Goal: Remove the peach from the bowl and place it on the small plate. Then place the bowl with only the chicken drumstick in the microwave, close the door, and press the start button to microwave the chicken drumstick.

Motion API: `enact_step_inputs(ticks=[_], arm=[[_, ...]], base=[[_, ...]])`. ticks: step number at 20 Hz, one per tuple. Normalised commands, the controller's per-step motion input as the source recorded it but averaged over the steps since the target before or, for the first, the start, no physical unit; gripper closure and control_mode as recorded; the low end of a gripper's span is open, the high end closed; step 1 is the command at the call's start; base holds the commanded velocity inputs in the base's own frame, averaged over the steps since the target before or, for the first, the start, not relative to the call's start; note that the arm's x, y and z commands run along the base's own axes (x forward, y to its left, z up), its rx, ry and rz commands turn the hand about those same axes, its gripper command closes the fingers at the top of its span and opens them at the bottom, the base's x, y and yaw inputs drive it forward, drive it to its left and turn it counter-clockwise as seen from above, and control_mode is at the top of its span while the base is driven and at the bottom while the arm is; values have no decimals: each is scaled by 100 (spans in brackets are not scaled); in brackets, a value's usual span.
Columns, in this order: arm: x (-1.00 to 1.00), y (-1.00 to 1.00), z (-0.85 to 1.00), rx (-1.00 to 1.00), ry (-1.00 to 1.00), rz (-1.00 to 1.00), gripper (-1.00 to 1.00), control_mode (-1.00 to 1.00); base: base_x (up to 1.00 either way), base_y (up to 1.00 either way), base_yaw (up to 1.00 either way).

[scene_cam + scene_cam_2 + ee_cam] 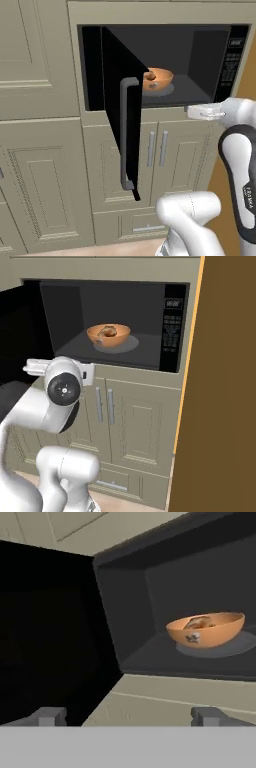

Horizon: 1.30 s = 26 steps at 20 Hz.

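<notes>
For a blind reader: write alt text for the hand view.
An orange bowl holding a chicken drumstick sits on the grey turntable inside an open microwave. The door stands open at left; the open pincer hangs outside.

The bowl (pixel 108 336) is orange, round and shallow, upright on the grey turntable (pixel 125 346) in the middle of the microwave (pixel 172 363) floor. The drumstick (pixel 107 332), brownish, lies inside the bowl, partly below its rim. The microwave has a dark cavity and a black control panel (pixel 171 326) at its right edge. Its black door (pixel 122 112) with a grey handle (pixel 124 135) stands swung open on the left.
</notes>
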Motion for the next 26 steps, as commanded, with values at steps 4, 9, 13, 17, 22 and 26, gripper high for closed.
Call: enact_step_inputs(ticks=[4,9,13,17,22,26], arm=[[-100,43,-23,-50,-12,25,-100,-100],[-100,49,-8,-47,-24,18,-100,-100],[-100,84,0,-50,-27,11,-100,-100],[-100,92,-8,-48,-23,12,-100,-100],[-85,99,-23,-47,-22,14,-100,-100],[22,100,-45,-41,-4,3,-100,-100]], base=[[0,0,0],[0,0,0],[0,0,0],[0,0,0],[0,0,0],[0,0,0]])
